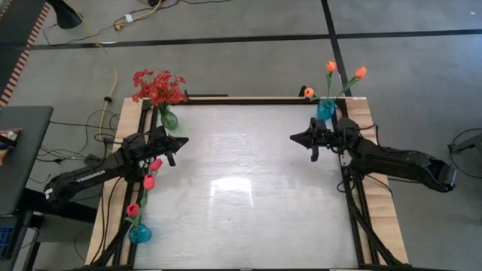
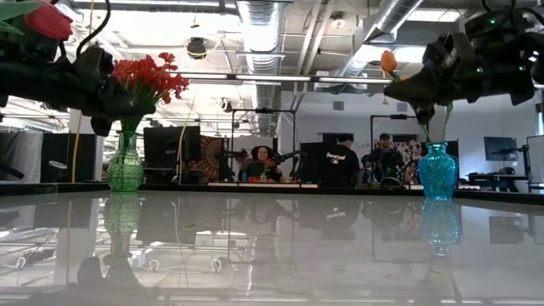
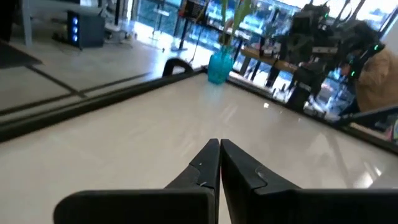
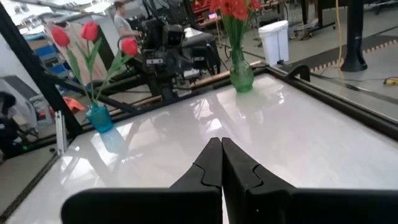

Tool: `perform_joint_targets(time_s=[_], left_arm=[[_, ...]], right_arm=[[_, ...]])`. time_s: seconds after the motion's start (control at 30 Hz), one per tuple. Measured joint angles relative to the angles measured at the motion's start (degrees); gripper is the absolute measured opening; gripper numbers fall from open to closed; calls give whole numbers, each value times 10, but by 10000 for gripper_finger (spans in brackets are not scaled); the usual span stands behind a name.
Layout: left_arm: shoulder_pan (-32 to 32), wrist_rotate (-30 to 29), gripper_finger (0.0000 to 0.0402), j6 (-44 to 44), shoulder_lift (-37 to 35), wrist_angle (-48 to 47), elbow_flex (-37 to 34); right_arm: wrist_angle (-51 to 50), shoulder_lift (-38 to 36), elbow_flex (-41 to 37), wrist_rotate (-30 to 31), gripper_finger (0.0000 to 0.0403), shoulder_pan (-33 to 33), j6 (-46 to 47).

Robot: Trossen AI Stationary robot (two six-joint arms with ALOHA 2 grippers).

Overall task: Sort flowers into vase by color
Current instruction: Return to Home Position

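Red sprays (image 1: pixel 158 86) stand with their stems in a green glass vase (image 1: pixel 169 119) at the table's far left corner, also in the low view (image 2: pixel 125 166). Pinkish-red tulips (image 1: pixel 148 181) stand in a blue vase (image 1: pixel 139 233) at the near left edge, also in the right wrist view (image 4: pixel 99 118). Orange tulips (image 1: pixel 331 71) stand in a blue vase (image 1: pixel 325 110) at the far right corner. My left gripper (image 1: pixel 183 143) hovers shut over the table's left side, holding nothing. My right gripper (image 1: pixel 295 136) hovers shut near the far right, holding nothing.
The white tabletop (image 1: pixel 248 188) lies bare between the two arms. A dark frame rail (image 1: pixel 241 98) runs along the far edge. People and desks show in the room beyond the table (image 2: pixel 340 161).
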Motion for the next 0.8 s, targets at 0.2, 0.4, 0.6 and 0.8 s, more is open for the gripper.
perform_joint_targets(time_s=[0.2,0.4,0.6,0.8], left_arm=[[-2,-26,0,-13,1,-2,0],[-2,-26,0,-34,0,4,0],[-2,-25,0,-40,0,-6,-1],[-2,-24,0,-47,0,-9,-1]], right_arm=[[40,1,-38,1,23,-10,-21],[85,-9,-80,1,23,-13,9],[64,-44,-95,25,22,-11,36],[-6,-123,-95,125,20,48,55]])
